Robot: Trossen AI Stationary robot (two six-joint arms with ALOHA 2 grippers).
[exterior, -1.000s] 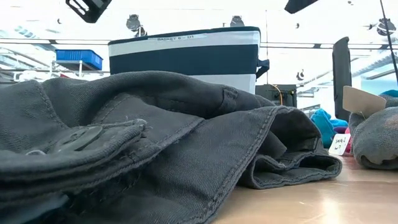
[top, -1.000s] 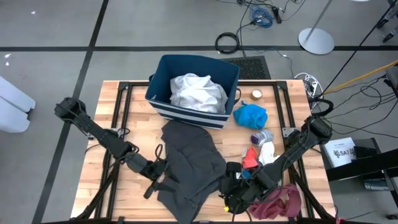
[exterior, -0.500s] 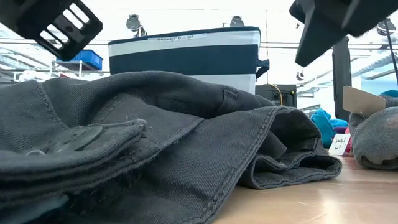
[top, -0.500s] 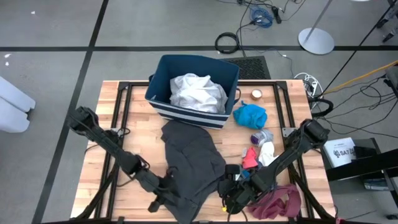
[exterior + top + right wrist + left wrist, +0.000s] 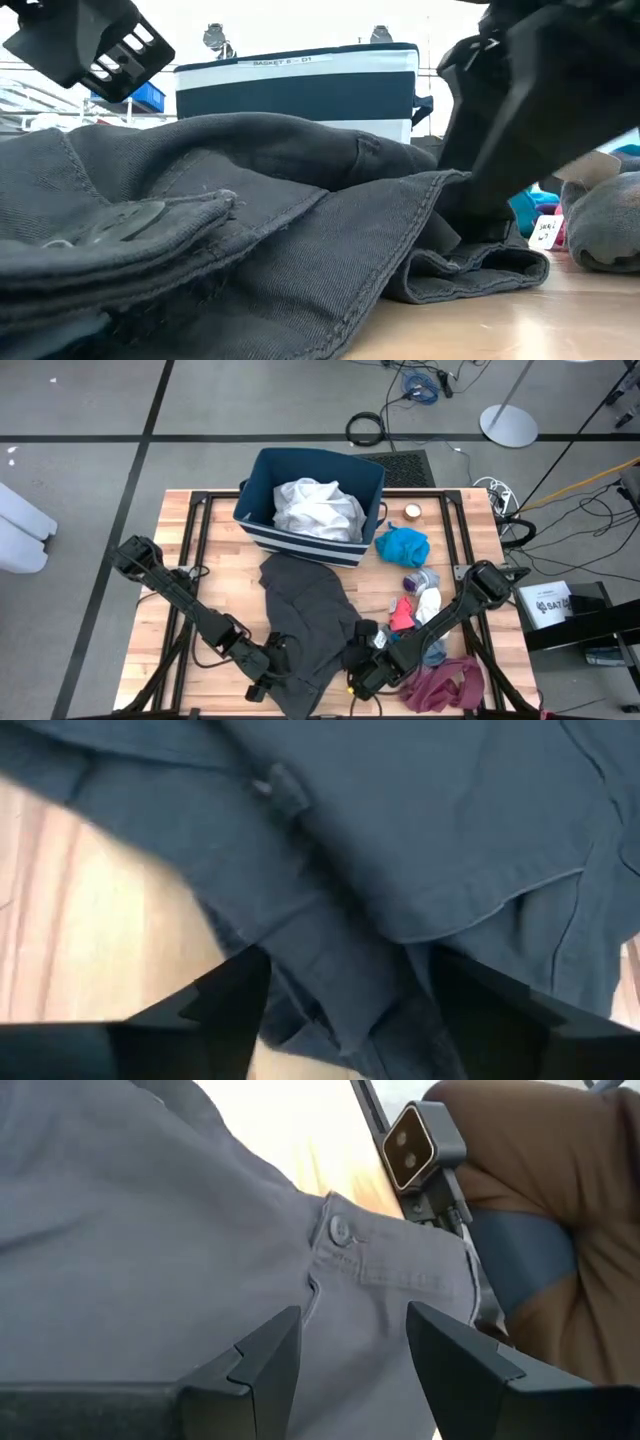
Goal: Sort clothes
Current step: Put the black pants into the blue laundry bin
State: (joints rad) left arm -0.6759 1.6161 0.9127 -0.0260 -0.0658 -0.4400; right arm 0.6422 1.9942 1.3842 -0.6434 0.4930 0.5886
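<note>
Your 2 arms flank the dark grey garment (image 5: 310, 615): left gripper (image 5: 345, 1342) jaws partly open above its buttoned edge, right gripper (image 5: 345, 982) jaws parted over a fold, ready to pinch.

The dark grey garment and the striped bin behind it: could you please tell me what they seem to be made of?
The dark grey garment looks like matte woven cotton twill: visible diagonal weave, stitched seams, a button. The striped bin seems soft-sided fabric, probably canvas, with a side handle; its material is less certain.

1. Grey woven fabric garment (image 5: 150, 1250) with a round button (image 5: 341, 1230) is seen close ahead.
2. Two dark fingers (image 5: 262, 1365) of the left gripper (image 5: 350, 1365) are held apart above it.
3. A small boxy camera module (image 5: 420, 1142) is seen beyond.
</note>
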